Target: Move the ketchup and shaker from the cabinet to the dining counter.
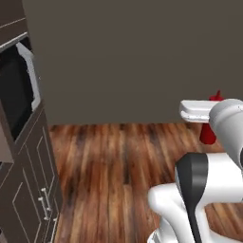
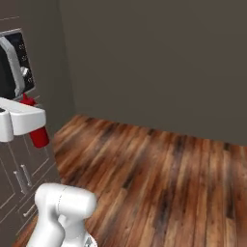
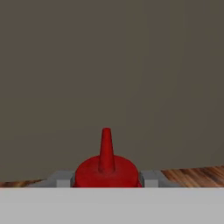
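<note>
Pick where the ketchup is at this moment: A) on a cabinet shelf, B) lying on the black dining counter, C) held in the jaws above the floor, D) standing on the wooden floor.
C: the ketchup sits between the gripper jaws, and the right base view shows it hanging clear of the wooden floor.

The white hand covers the middle of the ketchup (image 1: 209, 134), and its lower body is hidden in the hand view.

I see a plain grey-brown wall (image 1: 133, 57) ahead, reddish wooden plank floor (image 2: 159, 178) below, and dark panelled cupboards (image 1: 28, 190) holding a built-in oven (image 1: 16, 90) along the left.
</note>
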You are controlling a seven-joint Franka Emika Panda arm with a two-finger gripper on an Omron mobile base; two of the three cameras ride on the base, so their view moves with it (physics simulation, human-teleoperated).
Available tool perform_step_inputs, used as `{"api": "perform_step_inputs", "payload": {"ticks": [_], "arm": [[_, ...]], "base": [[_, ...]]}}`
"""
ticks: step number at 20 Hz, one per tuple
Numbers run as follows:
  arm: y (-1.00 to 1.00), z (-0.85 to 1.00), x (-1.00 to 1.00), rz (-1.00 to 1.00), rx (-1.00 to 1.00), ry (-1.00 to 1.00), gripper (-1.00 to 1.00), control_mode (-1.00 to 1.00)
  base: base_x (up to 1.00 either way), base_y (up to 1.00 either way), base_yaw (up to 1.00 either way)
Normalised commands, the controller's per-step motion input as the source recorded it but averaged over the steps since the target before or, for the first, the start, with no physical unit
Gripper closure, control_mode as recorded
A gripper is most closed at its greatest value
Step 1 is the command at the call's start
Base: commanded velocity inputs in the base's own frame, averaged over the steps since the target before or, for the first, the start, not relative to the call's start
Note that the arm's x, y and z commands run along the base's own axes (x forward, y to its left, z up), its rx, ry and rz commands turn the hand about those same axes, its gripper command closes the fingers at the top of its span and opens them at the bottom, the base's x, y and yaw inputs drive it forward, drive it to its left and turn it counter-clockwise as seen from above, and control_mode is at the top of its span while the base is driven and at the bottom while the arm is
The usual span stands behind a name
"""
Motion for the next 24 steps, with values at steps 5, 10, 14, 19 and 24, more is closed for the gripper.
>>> {"api": "perform_step_inputs", "payload": {"ticks": [5,10,14,19,24], "arm": [[0.00,0.00,0.00,0.00,0.00,0.00,1.00,1.00],[0.00,0.00,0.00,0.00,0.00,0.00,1.00,1.00],[0.00,0.00,0.00,0.00,0.00,0.00,1.00,1.00],[0.00,0.00,0.00,0.00,0.00,0.00,1.00,1.00],[0.00,0.00,0.00,0.00,0.00,0.00,1.00,1.00]], "base": [[1.00,-0.33,-0.33],[1.00,-0.30,-0.42],[0.99,-0.27,-0.59],[0.90,-0.28,-0.65],[0.89,-0.31,-0.64]]}}
